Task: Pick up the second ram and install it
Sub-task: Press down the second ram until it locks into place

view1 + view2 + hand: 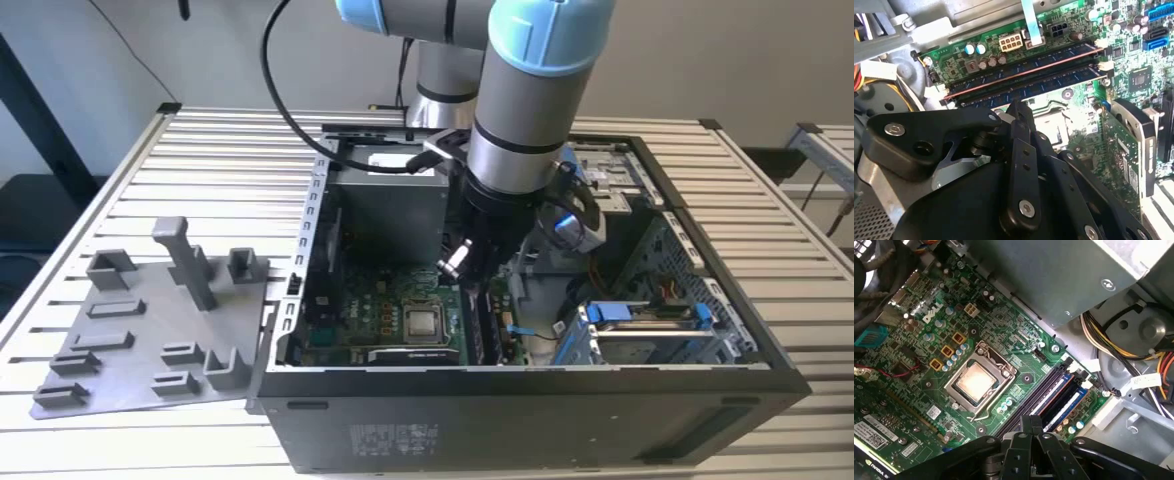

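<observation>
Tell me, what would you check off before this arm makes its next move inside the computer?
1. Gripper carries nothing: ok. The gripper is shut, with no stick between its fingers.
2. Ram in its slot: ok. Two sticks stand side by side on the motherboard. The second ram appears to be the one nearer the gripper.
3. Ram fully clicked in: cannot tell. The end latches are too small to judge.
4. Cables clear of the slots: ok. The cable bundle lies off to the side.
5. Processor untouched: ok. The gripper hangs beside it, not on it.
</observation>
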Action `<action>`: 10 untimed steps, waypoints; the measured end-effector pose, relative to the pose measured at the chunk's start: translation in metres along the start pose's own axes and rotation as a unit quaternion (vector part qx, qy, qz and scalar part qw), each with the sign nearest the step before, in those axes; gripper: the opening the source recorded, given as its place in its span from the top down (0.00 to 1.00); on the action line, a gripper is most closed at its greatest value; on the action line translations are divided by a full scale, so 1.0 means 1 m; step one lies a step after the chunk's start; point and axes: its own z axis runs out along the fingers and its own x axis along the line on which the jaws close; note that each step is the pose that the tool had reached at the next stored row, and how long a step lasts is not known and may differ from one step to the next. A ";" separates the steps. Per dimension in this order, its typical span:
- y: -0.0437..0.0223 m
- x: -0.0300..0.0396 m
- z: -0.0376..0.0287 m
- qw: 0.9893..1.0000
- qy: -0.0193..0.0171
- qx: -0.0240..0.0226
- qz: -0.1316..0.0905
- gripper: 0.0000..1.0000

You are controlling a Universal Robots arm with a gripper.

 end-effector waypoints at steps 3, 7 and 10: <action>0.0001 0.0000 0.0001 1.000 0.000 0.000 -0.017 0.89; 0.0001 0.0002 0.0000 0.999 -0.001 -0.002 -0.044 0.89; 0.0000 0.0001 0.0001 0.998 -0.009 -0.011 -0.058 0.89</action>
